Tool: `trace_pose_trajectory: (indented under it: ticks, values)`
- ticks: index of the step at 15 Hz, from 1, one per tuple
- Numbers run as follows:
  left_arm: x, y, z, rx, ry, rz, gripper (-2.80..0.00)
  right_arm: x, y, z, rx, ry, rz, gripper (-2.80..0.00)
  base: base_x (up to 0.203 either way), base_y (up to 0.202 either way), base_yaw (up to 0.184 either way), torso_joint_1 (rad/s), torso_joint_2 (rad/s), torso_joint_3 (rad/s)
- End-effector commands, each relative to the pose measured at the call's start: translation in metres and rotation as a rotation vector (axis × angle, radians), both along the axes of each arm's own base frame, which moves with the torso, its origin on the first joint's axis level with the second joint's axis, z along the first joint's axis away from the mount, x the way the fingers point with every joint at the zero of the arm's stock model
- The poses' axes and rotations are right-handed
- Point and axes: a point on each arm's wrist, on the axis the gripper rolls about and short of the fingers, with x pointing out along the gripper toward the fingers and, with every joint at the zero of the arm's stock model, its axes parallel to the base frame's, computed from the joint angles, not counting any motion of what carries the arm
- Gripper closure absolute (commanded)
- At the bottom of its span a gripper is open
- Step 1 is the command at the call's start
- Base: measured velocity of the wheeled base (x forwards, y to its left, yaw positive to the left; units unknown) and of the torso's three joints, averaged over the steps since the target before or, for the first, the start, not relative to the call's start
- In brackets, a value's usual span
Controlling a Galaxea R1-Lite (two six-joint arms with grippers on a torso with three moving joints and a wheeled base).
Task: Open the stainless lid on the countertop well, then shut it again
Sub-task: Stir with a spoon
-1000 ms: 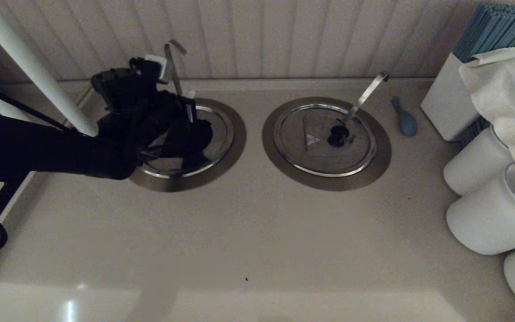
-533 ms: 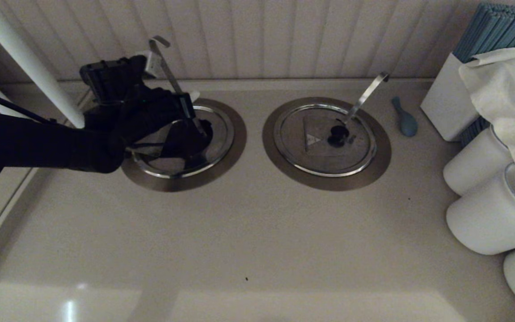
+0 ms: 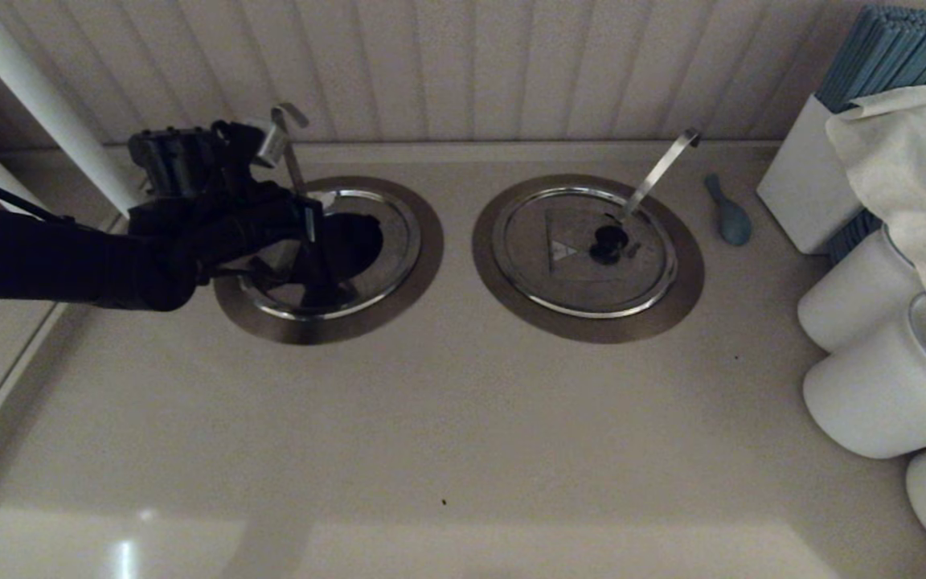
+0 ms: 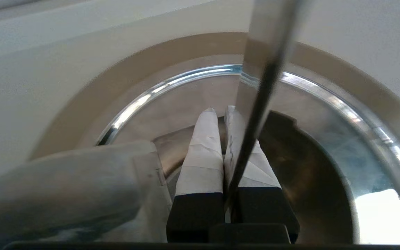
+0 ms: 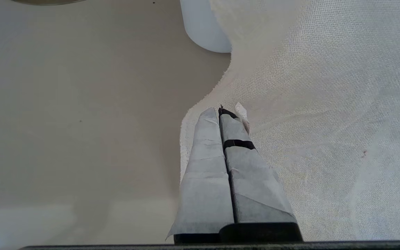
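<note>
The left well [image 3: 411, 277] stands open, our left gripper [image 4: 221, 114] over it with fingers closed on the ladle handle [image 3: 286, 137]. Right of that well lies the twin well [image 3: 503, 289], lidded, on a pale beige counter [image 3: 463, 434] backed by ribbed wall panelling [image 3: 471, 72]. Our right gripper [image 5: 226, 113], closed, hovers by a cloth [image 5: 325, 104].

A food-service counter is showing here: two round steel wells [image 3: 587, 257], one lidded, sitting sunk in a beige countertop [image 3: 463, 434], ladle handles poking out (soup station style), white cylindrical tubs [image 3: 881, 394] crowding alongside.
</note>
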Motion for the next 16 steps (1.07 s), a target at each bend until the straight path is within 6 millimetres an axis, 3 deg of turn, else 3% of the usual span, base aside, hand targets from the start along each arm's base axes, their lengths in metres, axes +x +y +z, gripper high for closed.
trace_pose_trajectory:
  ticks: [1,3,5,12,16]
  values:
    - [0.005,0.001,-0.005,0.023,-0.008,0.026,0.0,0.0,0.0,0.0,0.0,0.001,-0.001,0.0,0.0,0.0,0.0,0.0,0.0,0.0]
    - [0.02,-0.003,-0.014,0.065,-0.055,0.141,0.0,0.0,0.0,0.0,0.0,0.001,-0.001,0.0,0.0,0.0,0.0,0.0,0.0,0.0]
    - [0.025,-0.016,-0.009,-0.041,-0.119,0.133,0.0,0.0,0.0,0.0,0.0,0.001,-0.001,0.0,0.0,0.0,0.0,0.0,0.0,0.0]
    - [0.018,-0.033,0.008,-0.293,-0.077,0.048,0.0,0.0,0.0,0.0,0.0,0.001,-0.001,0.0,0.0,0.0,0.0,0.0,0.0,0.0]
    - [0.01,-0.033,0.007,-0.267,0.014,-0.013,0.0,0.0,0.0,0.0,0.0,0.001,-0.001,0.0,0.0,0.0,0.0,0.0,0.0,0.0]
